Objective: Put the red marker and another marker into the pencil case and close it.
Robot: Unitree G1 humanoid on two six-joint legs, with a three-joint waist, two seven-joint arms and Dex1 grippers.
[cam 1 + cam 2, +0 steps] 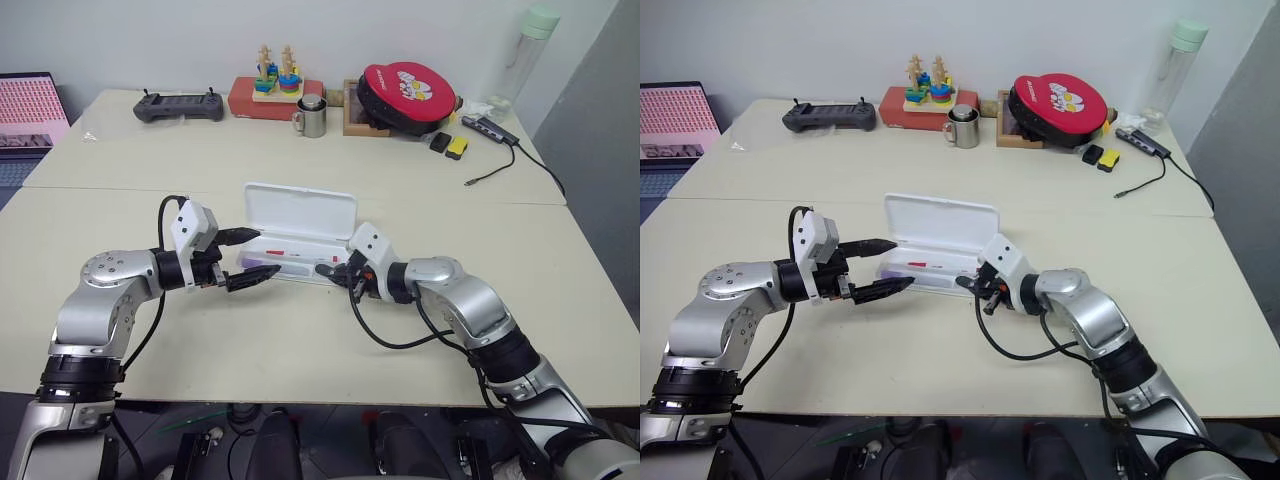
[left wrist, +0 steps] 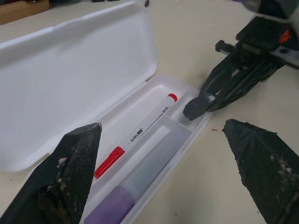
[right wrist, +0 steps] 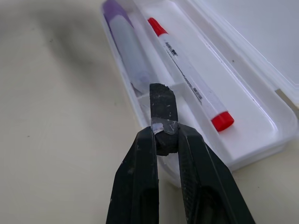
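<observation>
I count two markers in the open pencil case [image 2: 84,70]: one red marker [image 2: 140,135], one purple marker [image 2: 112,207]. Both lie beyond my left gripper's [image 2: 159,163] spread fingers. My right gripper [image 3: 161,133] is clamped on one small dark nub [image 3: 162,109] at the case's end.

An office or lab: pale tables [image 1: 300,160], a remote controller [image 1: 180,106], a laptop [image 1: 30,115].

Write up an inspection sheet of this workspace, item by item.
Surface: cream table.
Job's things: pencil case open; red marker and purple marker lie inside.
Clutter: controller, wooden toy, metal mug, red round case, bottle, along the far edge.
Grippers: left gripper open beside the case; right gripper shut on a small dark grey piece over the case's end.
Cables: adapter cable far right.
Surroundings: laptop far left.
</observation>
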